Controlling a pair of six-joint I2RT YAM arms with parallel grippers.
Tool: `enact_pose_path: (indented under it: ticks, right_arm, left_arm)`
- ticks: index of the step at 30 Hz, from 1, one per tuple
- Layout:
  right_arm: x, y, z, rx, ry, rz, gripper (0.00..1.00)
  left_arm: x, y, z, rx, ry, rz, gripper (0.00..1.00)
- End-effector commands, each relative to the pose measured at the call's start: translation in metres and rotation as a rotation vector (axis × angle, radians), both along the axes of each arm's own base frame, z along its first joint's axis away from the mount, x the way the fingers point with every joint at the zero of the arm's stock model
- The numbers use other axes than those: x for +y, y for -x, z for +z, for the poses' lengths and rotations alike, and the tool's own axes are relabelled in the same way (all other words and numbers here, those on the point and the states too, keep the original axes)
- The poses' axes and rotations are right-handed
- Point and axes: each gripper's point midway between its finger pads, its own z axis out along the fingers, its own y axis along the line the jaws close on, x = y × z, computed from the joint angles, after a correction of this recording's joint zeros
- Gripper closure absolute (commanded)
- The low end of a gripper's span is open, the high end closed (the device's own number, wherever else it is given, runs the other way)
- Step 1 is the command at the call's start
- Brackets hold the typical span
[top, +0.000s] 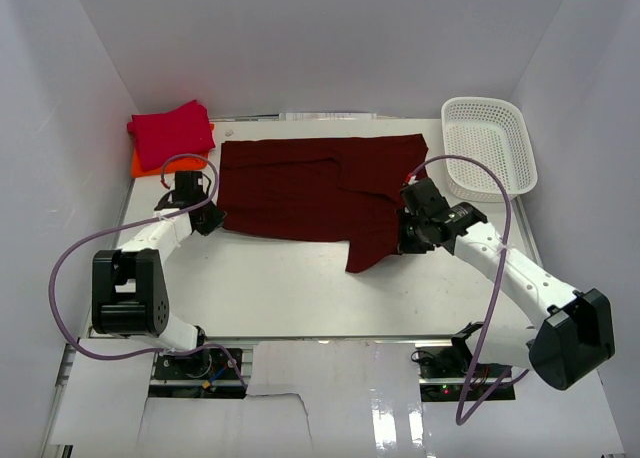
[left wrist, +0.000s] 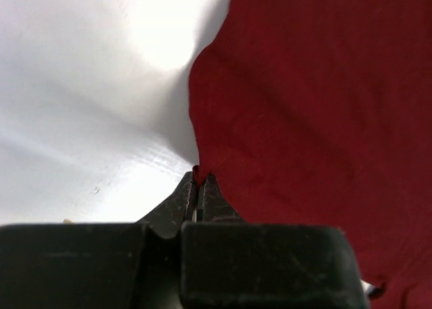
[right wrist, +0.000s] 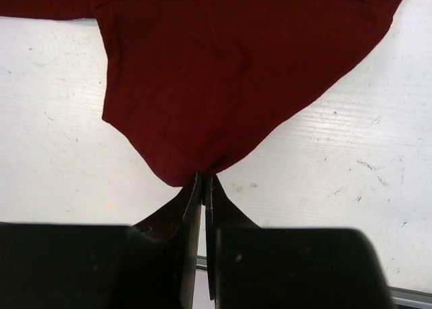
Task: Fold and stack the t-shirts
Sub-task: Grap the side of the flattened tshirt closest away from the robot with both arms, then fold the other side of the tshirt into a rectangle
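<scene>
Maroon soft cloth t-shirt (top: pixel 300 190) lies spread mid white table (top: pixel 300 298); my L pincer (left wrist: pixel 198 179) is clamped on its left edge, R pincer (right wrist: pixel 203 179) pinched on a sleeve end. Folded crimson cloth tee (top: pixel 172 130) sits on the orange one (top: pixel 143 164), far-left corner.

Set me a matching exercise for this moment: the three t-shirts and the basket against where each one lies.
Things:
1. maroon t-shirt
2. crimson t-shirt
3. orange t-shirt
4. white mesh basket

Places:
A. far right corner of the table
B. bottom of the stack, far left corner
C. spread out across the middle
D. folded, lying on top of another shirt

Pairs: 1-C, 2-D, 3-B, 4-A
</scene>
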Motion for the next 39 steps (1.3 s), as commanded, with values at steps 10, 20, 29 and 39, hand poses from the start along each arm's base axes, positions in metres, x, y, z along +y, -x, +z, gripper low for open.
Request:
enact_pose_path:
  ticks: [10,20,29,39]
  right_arm:
    - [-0.006,-0.044,0.052,-0.089,0.024,0.02,0.92]
    - [-0.015,-0.079,0.084,-0.142,0.008,0.013,0.92]
    - [-0.016,-0.115,0.113,-0.191,0.007,0.01,0.92]
    - [-0.014,-0.154,0.123,-0.218,0.023,0.033,0.92]
  left_arm:
    - [-0.001,-0.028,0.022,-0.048,0.01,0.004,1.0]
    - [-0.001,-0.036,0.025,-0.055,0.01,0.004,1.0]
    - [0.0,-0.051,0.038,-0.08,0.006,0.005,1.0]
    - [-0.001,-0.074,0.053,-0.104,0.006,-0.003,1.0]
